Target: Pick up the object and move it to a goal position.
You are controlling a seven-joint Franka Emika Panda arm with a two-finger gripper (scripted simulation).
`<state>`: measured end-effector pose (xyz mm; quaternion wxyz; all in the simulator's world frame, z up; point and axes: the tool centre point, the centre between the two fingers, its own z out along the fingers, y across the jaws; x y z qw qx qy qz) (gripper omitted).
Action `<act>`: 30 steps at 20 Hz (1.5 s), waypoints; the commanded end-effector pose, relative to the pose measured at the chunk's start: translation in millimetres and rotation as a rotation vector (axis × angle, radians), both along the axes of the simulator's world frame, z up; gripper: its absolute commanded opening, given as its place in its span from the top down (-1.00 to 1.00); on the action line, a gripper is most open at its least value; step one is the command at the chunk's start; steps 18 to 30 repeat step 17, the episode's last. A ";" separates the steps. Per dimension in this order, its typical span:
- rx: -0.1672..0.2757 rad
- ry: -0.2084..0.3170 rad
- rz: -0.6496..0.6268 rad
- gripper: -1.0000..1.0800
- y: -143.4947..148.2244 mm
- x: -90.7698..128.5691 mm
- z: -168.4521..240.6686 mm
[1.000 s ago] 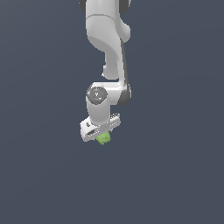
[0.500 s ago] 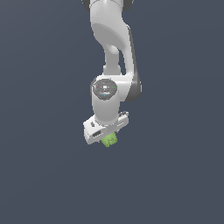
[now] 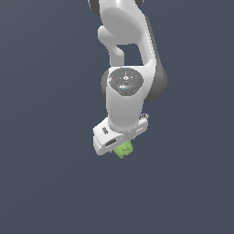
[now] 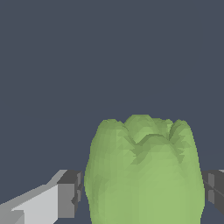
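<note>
The object (image 3: pixel 123 150) is a small lumpy lime-green blob that pokes out just below the white hand of my arm in the exterior view. My gripper (image 3: pixel 121 147) is shut on it and holds it up in the air. In the wrist view the object (image 4: pixel 144 170) fills the space between the two dark finger pads (image 4: pixel 70 194), which press on its two sides. The hand hides the fingers in the exterior view.
The white arm (image 3: pixel 130 55) comes down from the top of the exterior view. A plain dark grey-blue surface lies all around, with no other objects in sight.
The arm has moved toward the exterior view's right with the green object still in the gripper, and the wrist now looks larger in that view.
</note>
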<state>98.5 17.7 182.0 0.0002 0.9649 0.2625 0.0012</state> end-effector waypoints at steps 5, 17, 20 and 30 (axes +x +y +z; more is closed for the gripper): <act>0.000 0.002 0.000 1.00 14.4 18.3 26.7; 0.000 0.002 0.000 1.00 22.7 29.8 41.8; 0.000 0.002 0.000 1.00 22.7 29.8 41.8; 0.000 0.002 0.000 1.00 22.7 29.8 41.8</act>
